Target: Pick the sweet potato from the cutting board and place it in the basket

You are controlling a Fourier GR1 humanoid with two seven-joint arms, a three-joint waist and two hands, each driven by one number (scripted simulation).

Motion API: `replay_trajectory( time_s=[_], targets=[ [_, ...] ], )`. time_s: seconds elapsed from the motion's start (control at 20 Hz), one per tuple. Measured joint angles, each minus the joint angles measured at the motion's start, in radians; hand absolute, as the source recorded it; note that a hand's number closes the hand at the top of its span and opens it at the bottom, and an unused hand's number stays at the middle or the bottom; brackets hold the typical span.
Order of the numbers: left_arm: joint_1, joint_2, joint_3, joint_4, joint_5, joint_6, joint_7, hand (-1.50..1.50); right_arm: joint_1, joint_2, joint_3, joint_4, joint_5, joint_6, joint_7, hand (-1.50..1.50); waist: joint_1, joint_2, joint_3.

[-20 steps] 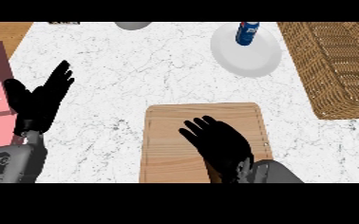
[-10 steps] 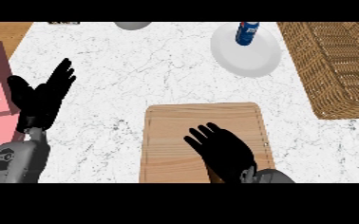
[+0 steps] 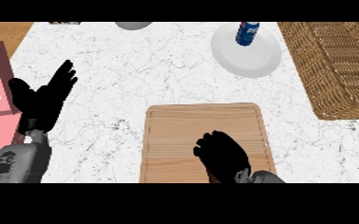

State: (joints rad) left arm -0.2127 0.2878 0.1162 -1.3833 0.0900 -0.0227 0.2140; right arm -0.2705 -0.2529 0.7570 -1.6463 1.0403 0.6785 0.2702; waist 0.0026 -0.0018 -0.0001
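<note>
Potato is hidden. I see my right robot hand (image 3: 223,155) curled low on the board (image 3: 203,123), maybe over it. I lift slowly, then go to the basket (image 3: 329,66). Left robot hand (image 3: 45,99) rests open.

One wooden cutting board (image 3: 203,133), one wicker basket (image 3: 329,66), one white plate (image 3: 245,54), one blue can (image 3: 246,32), two robot hands (image 3: 223,155).
</note>
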Motion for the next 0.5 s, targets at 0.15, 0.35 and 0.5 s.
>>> replay_trajectory(
  time_s=[0.15,0.35,0.5],
  targets=[
    [-0.007,-0.007,0.005,0.003,-0.006,0.0,0.002,0.0,-0.008,0.003,0.011,0.023,0.04,-0.016,-0.039,1.5,0.0,-0.002,0.0],
    [0.009,-0.01,0.014,-0.009,-0.008,-0.01,0.004,0.0,-0.012,0.02,0.013,0.053,0.092,-0.036,-0.071,1.5,0.001,-0.006,-0.002],
    [0.02,-0.009,0.017,-0.019,-0.014,-0.016,0.005,0.0,0.005,0.012,0.017,0.036,0.118,-0.035,-0.091,1.5,0.001,-0.007,-0.001]
  ],
)
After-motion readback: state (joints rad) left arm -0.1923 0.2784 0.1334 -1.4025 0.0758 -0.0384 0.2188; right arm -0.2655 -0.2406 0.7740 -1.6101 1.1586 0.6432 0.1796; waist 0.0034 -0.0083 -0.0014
